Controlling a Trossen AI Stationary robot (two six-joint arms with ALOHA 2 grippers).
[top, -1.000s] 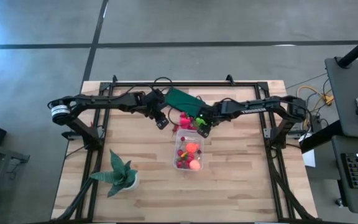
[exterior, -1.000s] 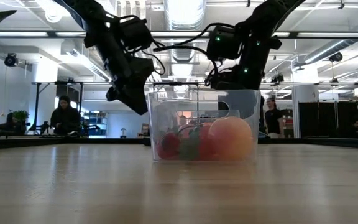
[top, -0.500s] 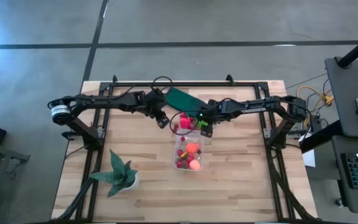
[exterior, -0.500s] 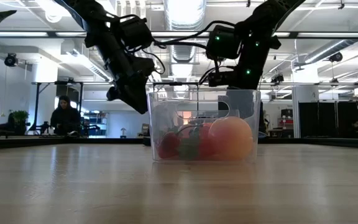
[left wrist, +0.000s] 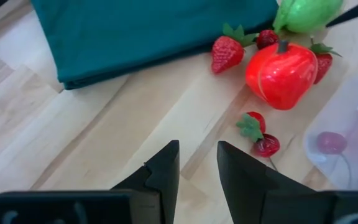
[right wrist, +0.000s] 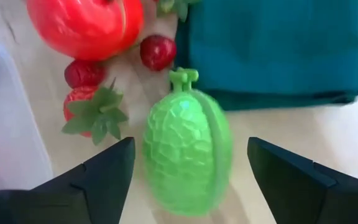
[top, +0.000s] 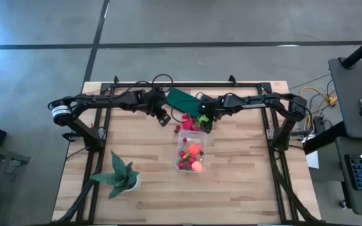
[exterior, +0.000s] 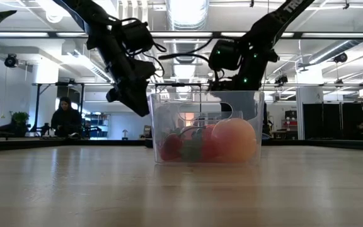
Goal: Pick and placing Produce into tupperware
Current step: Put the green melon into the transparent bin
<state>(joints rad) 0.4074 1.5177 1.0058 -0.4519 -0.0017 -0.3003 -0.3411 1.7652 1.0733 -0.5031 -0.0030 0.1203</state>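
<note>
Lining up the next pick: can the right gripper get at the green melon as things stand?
Probably yes. The right gripper is open with the green melon lying between its fingers, nothing over it. The strawberry and the dark green cloth lie close by but outside the fingers.

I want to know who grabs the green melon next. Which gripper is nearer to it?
Right. The right gripper is open with its fingers on either side of the green melon. The left gripper sits farther off, across the pile of red fruit.

Two dark arms (top: 115, 100), looped black cables
</note>
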